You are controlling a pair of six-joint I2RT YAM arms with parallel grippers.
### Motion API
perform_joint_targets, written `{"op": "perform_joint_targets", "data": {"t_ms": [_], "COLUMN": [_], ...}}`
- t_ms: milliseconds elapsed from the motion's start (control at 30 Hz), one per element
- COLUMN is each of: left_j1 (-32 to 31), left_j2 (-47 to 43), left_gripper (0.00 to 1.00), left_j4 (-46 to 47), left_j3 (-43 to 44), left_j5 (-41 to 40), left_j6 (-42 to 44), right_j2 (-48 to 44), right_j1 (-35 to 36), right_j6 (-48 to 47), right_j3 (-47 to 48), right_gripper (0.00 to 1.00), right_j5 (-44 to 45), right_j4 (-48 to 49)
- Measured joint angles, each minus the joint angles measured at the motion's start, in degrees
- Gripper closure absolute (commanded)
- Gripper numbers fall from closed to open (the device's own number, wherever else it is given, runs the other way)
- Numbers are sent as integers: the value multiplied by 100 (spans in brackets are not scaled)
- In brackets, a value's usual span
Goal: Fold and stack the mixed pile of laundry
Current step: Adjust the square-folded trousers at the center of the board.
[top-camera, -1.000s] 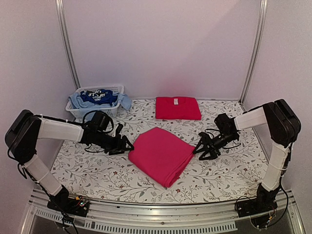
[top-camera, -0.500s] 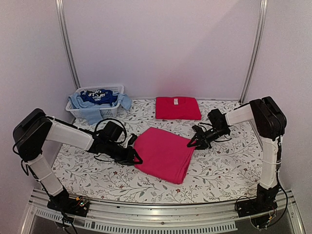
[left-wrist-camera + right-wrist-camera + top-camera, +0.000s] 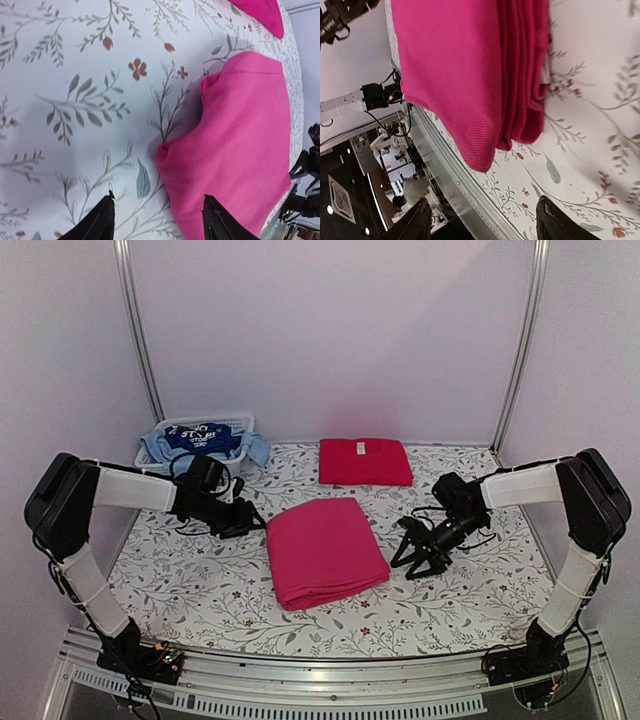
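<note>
Both arms have pulled back, and the pink cloth [image 3: 325, 552] has turned squarer in the middle of the worktop [image 3: 200, 580]. Two folded cloths lie out: that one, and one red cloth [image 3: 365, 461] behind it. One basket [image 3: 215, 422] at the back left holds blue clothes [image 3: 200, 438]; how many is hard to tell. The left fingers [image 3: 255, 523] and right fingers [image 3: 405, 562] are spread apart and hold nothing, one pair on each side of the pink cloth. The right wrist view shows its stacked folds.

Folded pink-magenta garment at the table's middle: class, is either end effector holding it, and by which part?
Nothing is held: the left end effector and right end effector stand open beside the folded pink-magenta garment.
</note>
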Motion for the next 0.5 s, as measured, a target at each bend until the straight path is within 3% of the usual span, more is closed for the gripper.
{"op": "perform_joint_targets", "data": {"t_ms": [100, 200, 500], "left_j1": [-33, -227, -1204], "left_j2": [-822, -1440, -1700], "left_gripper": [40, 39, 37], "left_j4": [-68, -4, 442], "left_j3": [-804, -1484, -2026], "left_j5": [116, 295, 450], "left_j6": [-269, -721, -1934], "right_j2": [-297, -11, 1517], "right_j1": [-470, -634, -96], "right_j6": [96, 175, 232], "right_j3": [291, 903, 1843], "right_gripper": [35, 36, 36], "right_j5": [352, 553, 588], "right_j4": [-9, 90, 214]}}
